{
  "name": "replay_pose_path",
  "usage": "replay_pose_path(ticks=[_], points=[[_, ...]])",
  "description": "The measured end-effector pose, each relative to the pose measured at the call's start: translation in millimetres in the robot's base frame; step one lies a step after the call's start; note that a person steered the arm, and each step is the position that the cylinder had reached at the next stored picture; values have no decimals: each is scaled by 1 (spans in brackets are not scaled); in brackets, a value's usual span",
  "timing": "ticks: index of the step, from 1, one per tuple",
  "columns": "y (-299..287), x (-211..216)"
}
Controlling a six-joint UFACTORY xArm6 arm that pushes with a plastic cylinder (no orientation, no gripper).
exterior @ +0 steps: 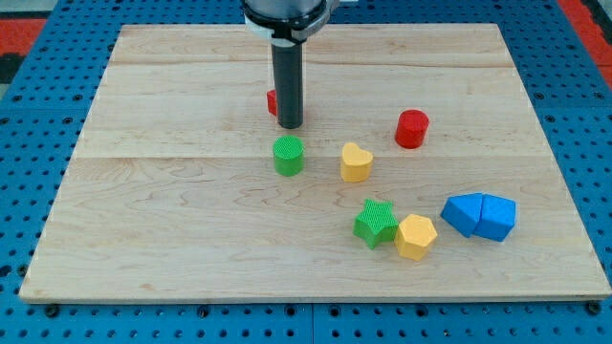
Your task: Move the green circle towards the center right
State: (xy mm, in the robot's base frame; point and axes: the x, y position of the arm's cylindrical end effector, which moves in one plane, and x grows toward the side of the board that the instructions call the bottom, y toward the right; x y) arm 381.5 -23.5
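The green circle (288, 155) is a short green cylinder standing near the middle of the wooden board (143, 191). My tip (290, 125) is the lower end of the dark rod, just above the green circle in the view, a small gap apart. A red block (273, 101) is mostly hidden behind the rod, its shape unclear.
A yellow heart (356, 162) lies right of the green circle. A red cylinder (412, 128) sits further right. A green star (375, 223) touches a yellow hexagon (416, 236) at the lower right. Two blue blocks (479, 216) lie together beyond them. Blue pegboard surrounds the board.
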Motion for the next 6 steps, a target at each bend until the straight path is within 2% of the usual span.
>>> replay_pose_path(ticks=[2,3,4,5,6], points=[[13,-2],[107,10],[174,32],[157,74],[243,68]])
